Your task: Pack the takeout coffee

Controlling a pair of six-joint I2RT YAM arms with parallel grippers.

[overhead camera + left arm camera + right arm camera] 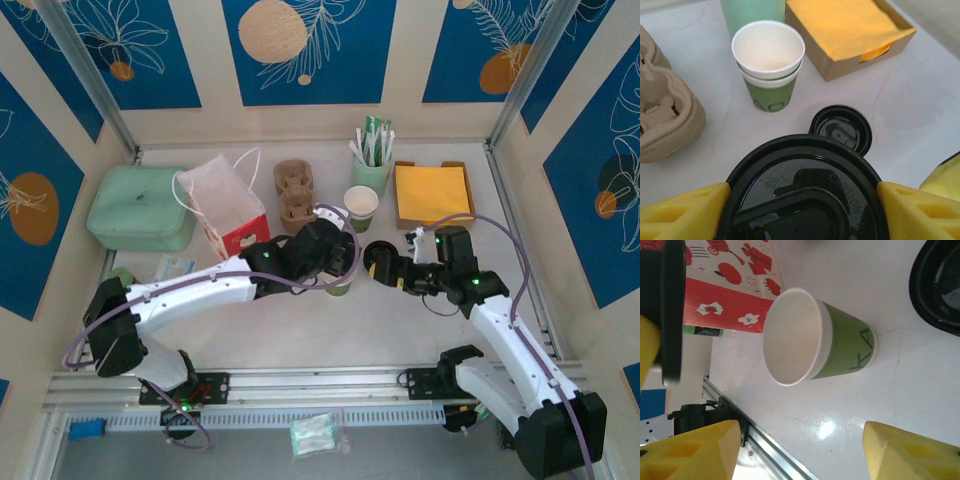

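A black lid (805, 195) is still edge to edge between the yellow fingers of my left gripper (325, 255), which is opening. The same lid (670, 310) hangs edge-on at upper left in the right wrist view. Below it an empty white cup with a green band (810, 342) stands upright on the table, partly hidden under the left gripper (340, 288). My right gripper (800, 445) stands open just right of that cup, with bare table between its fingers. A second black lid (841, 128) lies flat on the table.
Two stacked cups (768, 65) stand behind the loose lid, next to a mint tumbler (371, 160) and a box of yellow napkins (432, 192). A brown cup carrier (293, 193), a red-and-white paper bag (225, 205) and a green container (140, 205) stand at the left.
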